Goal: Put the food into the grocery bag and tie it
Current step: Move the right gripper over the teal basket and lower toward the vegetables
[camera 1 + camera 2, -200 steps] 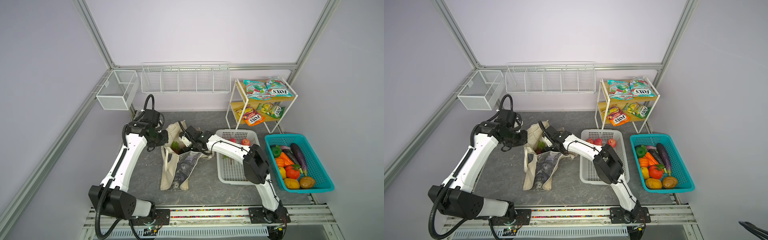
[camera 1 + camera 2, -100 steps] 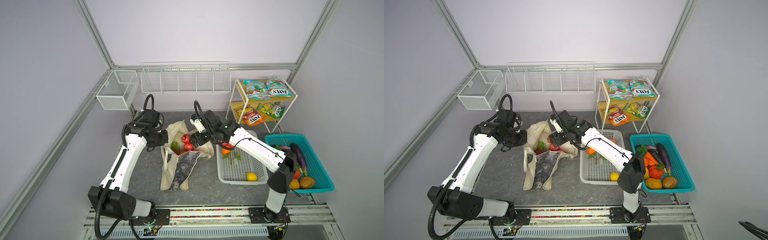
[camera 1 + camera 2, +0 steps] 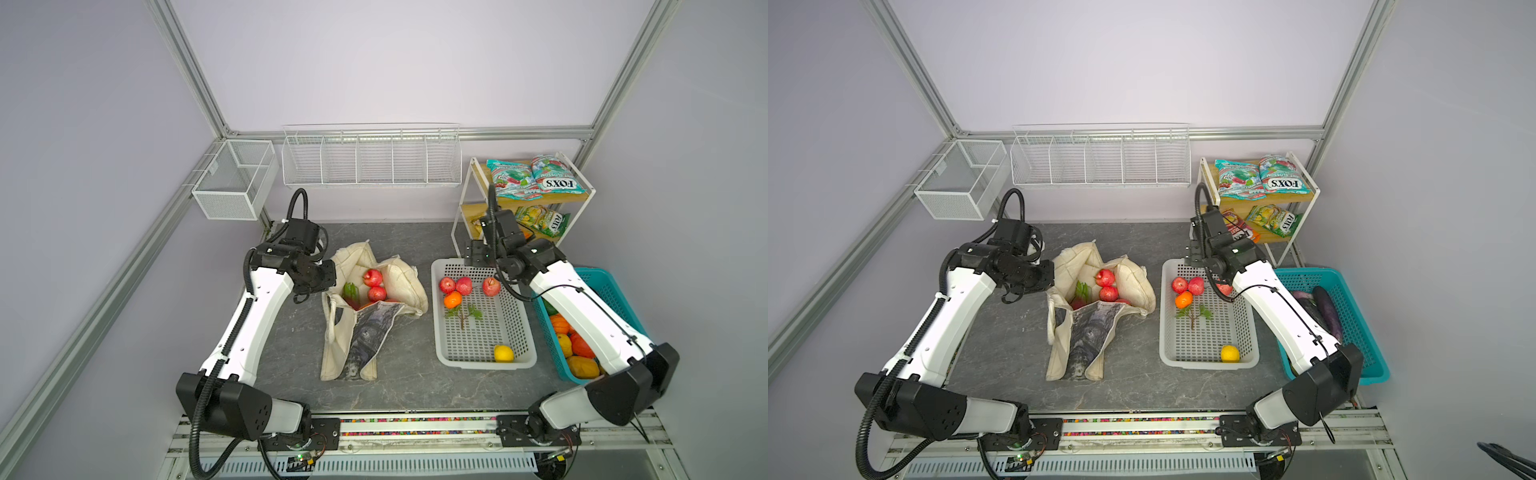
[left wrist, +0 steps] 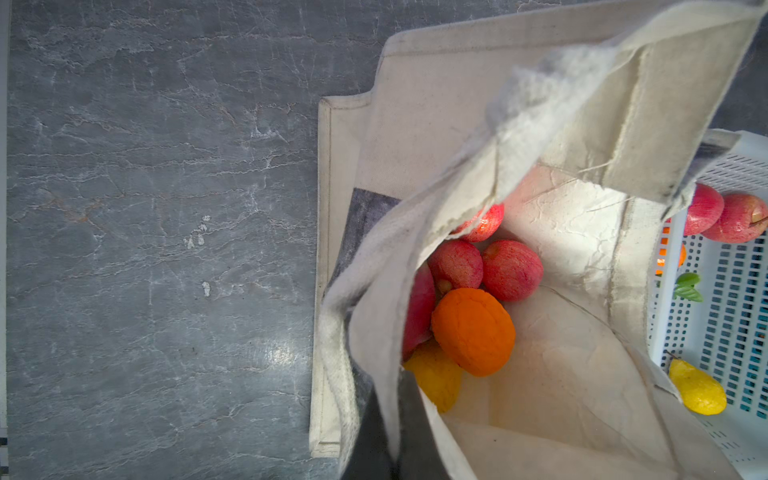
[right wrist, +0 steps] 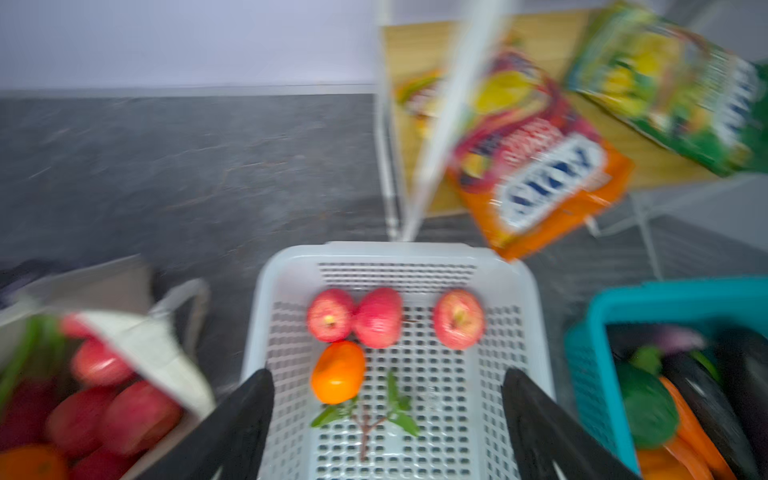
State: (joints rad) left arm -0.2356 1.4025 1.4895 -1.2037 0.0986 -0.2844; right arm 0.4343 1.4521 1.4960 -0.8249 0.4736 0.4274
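Note:
The cream grocery bag (image 3: 365,332) lies left of centre, mouth held up. My left gripper (image 4: 390,432) is shut on the bag's rim fabric. Inside the bag are red apples (image 4: 511,270), an orange fruit (image 4: 473,332), a yellow fruit (image 4: 436,374) and a pink fruit with green tips (image 3: 351,291). My right gripper (image 5: 386,376) hangs open and empty over the far end of the white basket (image 3: 440,345). Below it lie three apples (image 5: 459,318), an orange fruit (image 5: 338,372) and a green sprig (image 5: 365,415). A yellow fruit (image 3: 503,353) sits at the basket's near end.
A teal basket (image 3: 615,286) of vegetables stands at the right, partly under my right arm. A white shelf rack (image 3: 465,216) at the back right carries FOX'S packets (image 3: 536,178). Wire baskets (image 3: 370,162) hang on the back wall.
My right gripper has drawn out of the bag's mouth and swung right to hang over the white basket's far end, staying open. The left gripper has kept its hold on the bag.

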